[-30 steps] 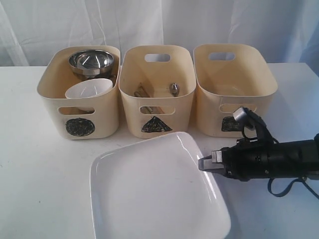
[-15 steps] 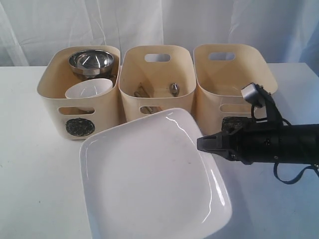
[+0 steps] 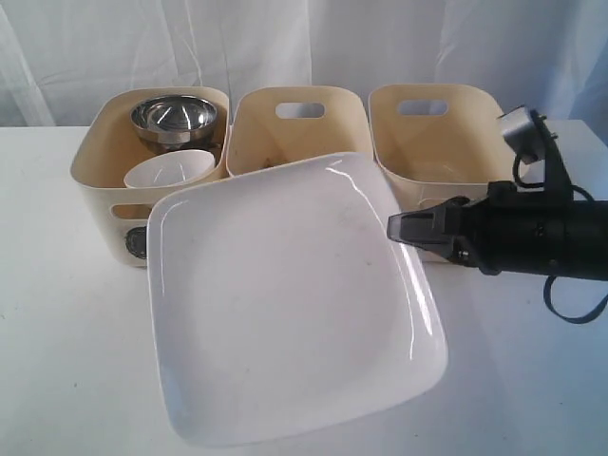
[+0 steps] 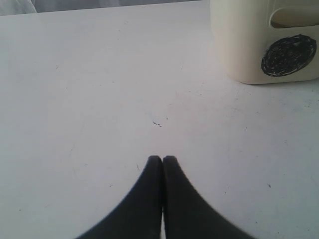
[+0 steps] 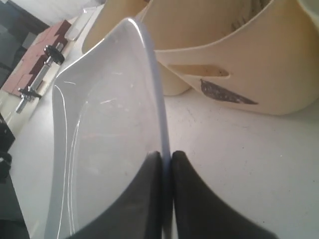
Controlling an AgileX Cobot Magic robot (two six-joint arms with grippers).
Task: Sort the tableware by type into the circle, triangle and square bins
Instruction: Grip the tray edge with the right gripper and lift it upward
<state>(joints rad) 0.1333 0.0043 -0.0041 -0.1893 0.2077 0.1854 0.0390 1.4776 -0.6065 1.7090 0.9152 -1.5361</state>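
My right gripper [image 3: 404, 228] is shut on the right rim of the large white square plate [image 3: 285, 294]. It holds the plate lifted and tilted in front of the bins. The right wrist view shows the plate's rim [image 5: 158, 99] pinched between the fingers of that gripper [image 5: 166, 155]. The circle bin [image 3: 104, 180] on the left holds a steel bowl [image 3: 174, 116] and a small white bowl [image 3: 169, 171]. The plate hides the front of the middle triangle bin [image 3: 299, 119], whose mark shows on the triangle bin [image 5: 259, 64]. The square bin [image 3: 442, 133] stands at the right. My left gripper [image 4: 162, 158] is shut and empty over the table near the circle bin [image 4: 264, 45].
All three bins stand in a row at the back of the white table [image 3: 57, 332], against a white curtain [image 3: 95, 47]. The right arm's black body [image 3: 541, 237] and its cable reach in from the right, in front of the square bin.
The right gripper has lifted the plate off the table and tilted it up. It now covers the triangle bin's front and part of the circle mark. The left gripper has not changed.
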